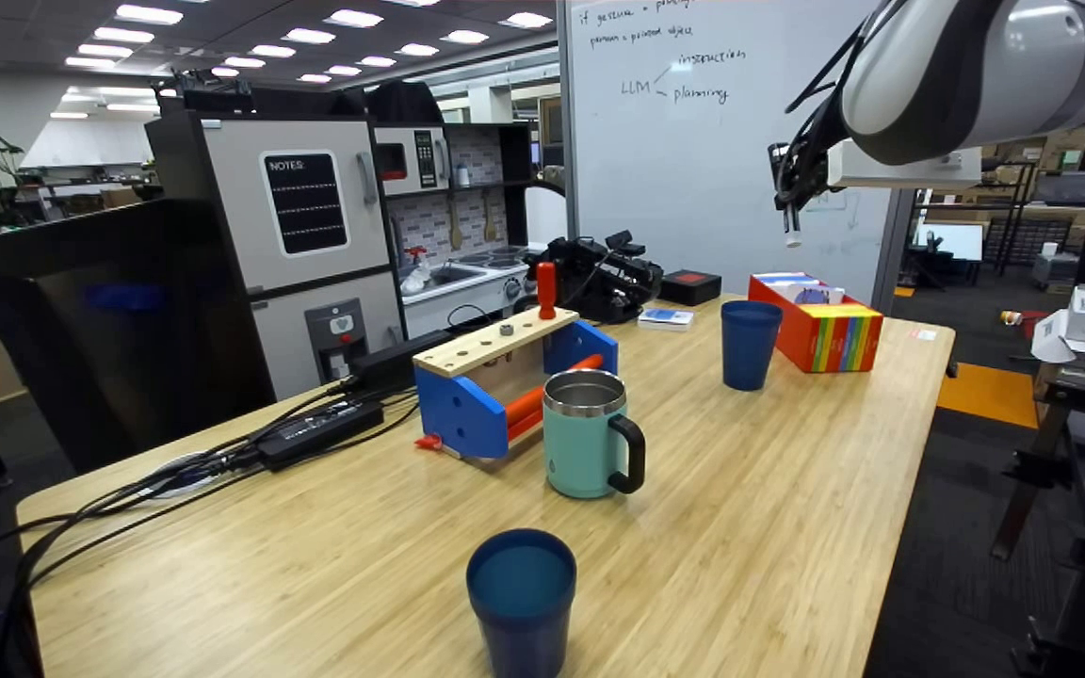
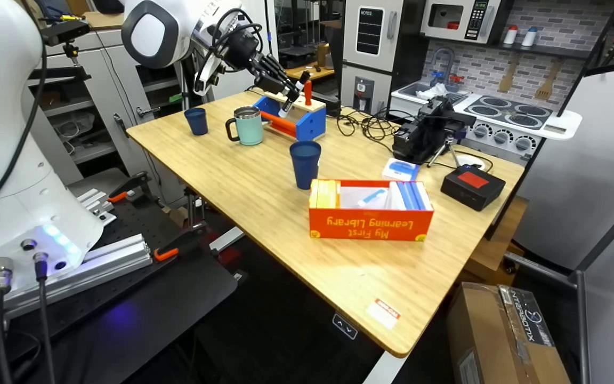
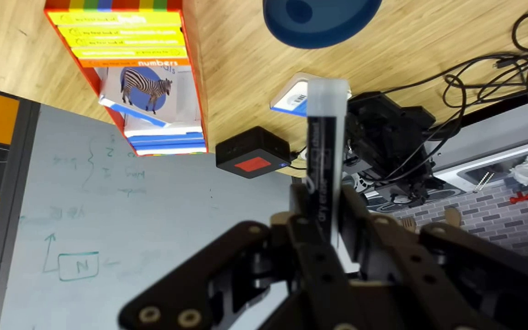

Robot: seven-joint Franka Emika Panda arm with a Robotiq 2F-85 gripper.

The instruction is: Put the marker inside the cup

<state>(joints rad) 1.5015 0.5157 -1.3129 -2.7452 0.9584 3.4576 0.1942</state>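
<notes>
The medium-blue tumbler cup (image 1: 750, 347) stands upright beside the red book box; it also shows in an exterior view (image 2: 305, 166). In the wrist view the cup (image 3: 323, 34) is cut off at the top edge, with part of its inside visible. My gripper (image 3: 320, 197) is shut on the black marker (image 3: 323, 142), whose whitish end points away from the fingers. The gripper (image 1: 790, 193) is high above the table and above the cups' rims. The marker's whitish end (image 1: 793, 239) hangs down in an exterior view, apart from the cup. The marker (image 2: 289, 102) is tilted in an exterior view.
A darker navy-teal cup (image 1: 522, 603) and a mint mug (image 1: 585, 443) stand along the table. A toy workbench (image 1: 514, 377) with a red upright handle is behind the mug. The red book box (image 2: 371, 224), a black box (image 2: 472, 185), a black device (image 2: 429, 130) and cables lie around.
</notes>
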